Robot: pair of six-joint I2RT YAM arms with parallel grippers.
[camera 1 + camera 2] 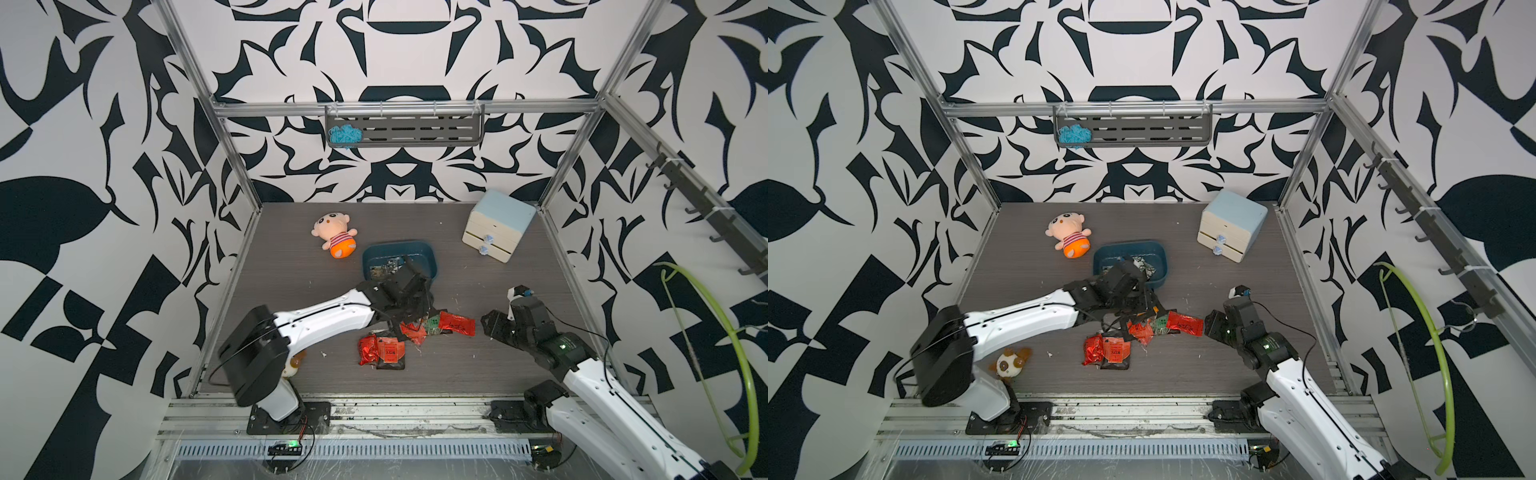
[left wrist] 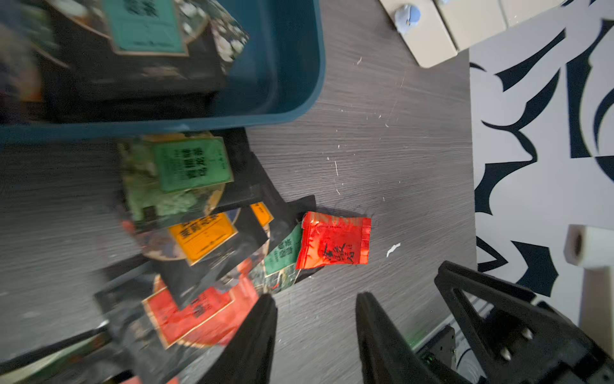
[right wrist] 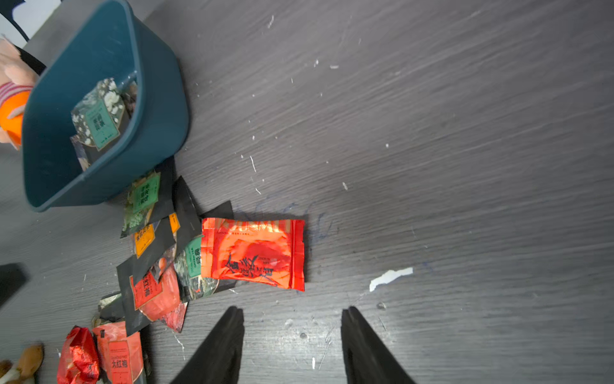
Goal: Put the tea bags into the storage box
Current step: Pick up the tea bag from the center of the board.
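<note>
Looking across the bench, we find the storage box near its middle, a little toward the back edge, with a few tea bags lying inside. Most of the bags lie outside it. A loose, overlapping heap starts at the box's front wall and spreads toward the front edge. A red sachet lies flat at the heap's right end, partly over a green-labelled bag. A smaller cluster, with one crumpled red bag, lies just beside the heap, nearer the front edge.

Our left gripper hangs over the heap close to the box's front wall, jaws moderately apart with nothing between them. Our right gripper points down at bare bench just beside the red sachet without touching it, jaws about half wide and empty.

We also see a small drawer cabinet at the back right corner, a doll behind the box toward the left edge, and a plush toy near the front left corner.
</note>
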